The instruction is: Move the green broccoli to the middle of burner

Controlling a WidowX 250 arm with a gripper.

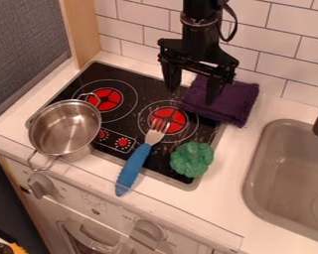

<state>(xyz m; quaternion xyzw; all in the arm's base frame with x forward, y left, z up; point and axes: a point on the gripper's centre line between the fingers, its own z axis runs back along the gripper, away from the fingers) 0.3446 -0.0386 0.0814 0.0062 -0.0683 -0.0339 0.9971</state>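
Jaws spread apart with only air between them, your black two-finger gripper [193, 94] hangs above the back right part of the black glass cooktop [140, 105], as the camera looks. Your first hazard is the folded purple cloth [236, 101] at the cooktop's back right corner: one finger overlaps it in the view, so if you drop straight down or sweep low, that fingertip may snag it. Next out, the round red burner [177, 118] on the cooktop's right half is probably your target, and the metal fork with the ribbed blue handle [133, 166] reaches onto it from the cooktop's front edge. Set your load on those tines and it could tip or roll off centre. A low approach could also knock the handle, which sits just beside your pick. As for the bumpy green toy broccoli [192, 159], you have it at the cooktop's front right corner, forward of the jaws, below them and well apart, not between them. Its lumpy crown could twist or slip out if you pinch only the top.
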